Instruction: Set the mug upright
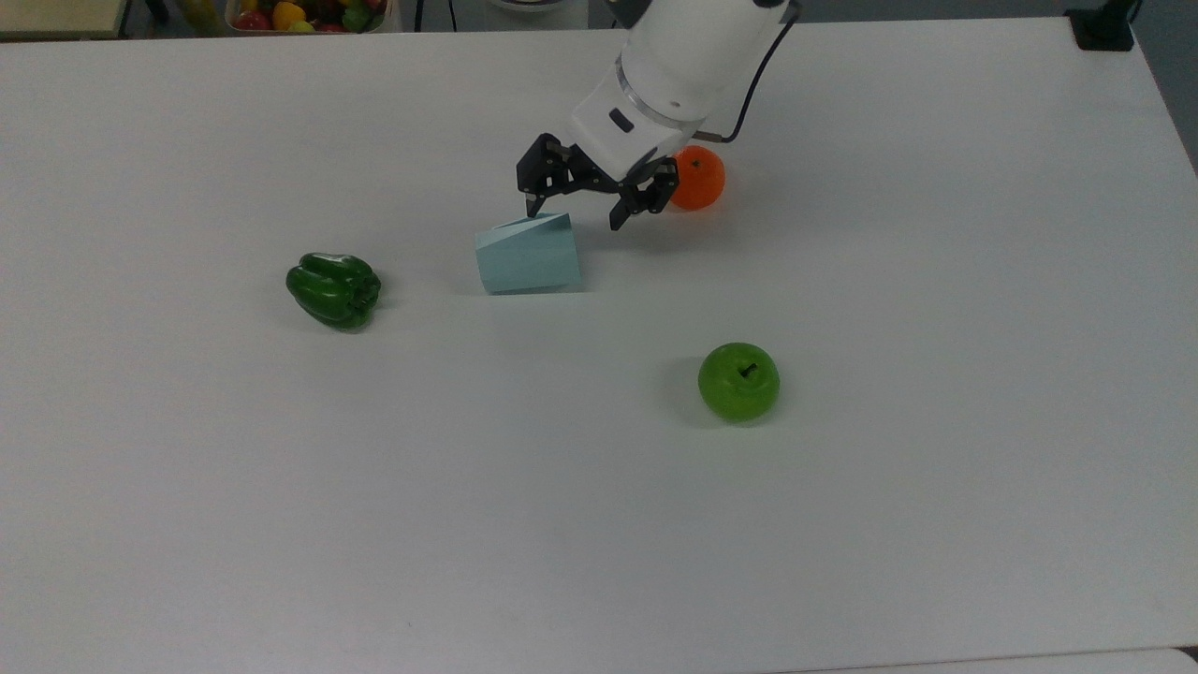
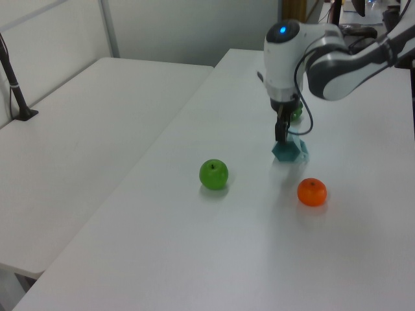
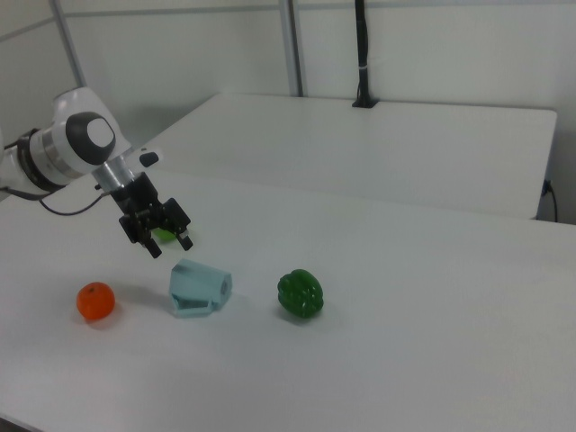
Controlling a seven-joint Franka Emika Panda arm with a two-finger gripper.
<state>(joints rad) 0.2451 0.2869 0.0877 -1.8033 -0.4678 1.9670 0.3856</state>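
The mug (image 1: 527,255) is a pale light-blue faceted cup lying on its side near the middle of the white table (image 1: 562,524). Its mouth faces the top view's right. It also appears in the left view (image 2: 290,151) and the right view (image 3: 200,287). My gripper (image 1: 575,215) hangs tilted just beyond the mug's far upper edge, open, with nothing between its black fingers. One fingertip (image 1: 532,208) is right at the mug's top edge. In the right view the gripper (image 3: 171,247) hovers just above and left of the mug; in the left view the gripper (image 2: 280,135) sits directly over it.
An orange (image 1: 700,180) lies close behind the gripper, partly covered by the wrist. A green bell pepper (image 1: 334,289) lies at the top view's left of the mug. A green apple (image 1: 738,380) sits nearer the front right. A bin of fruit (image 1: 299,14) stands past the table's far edge.
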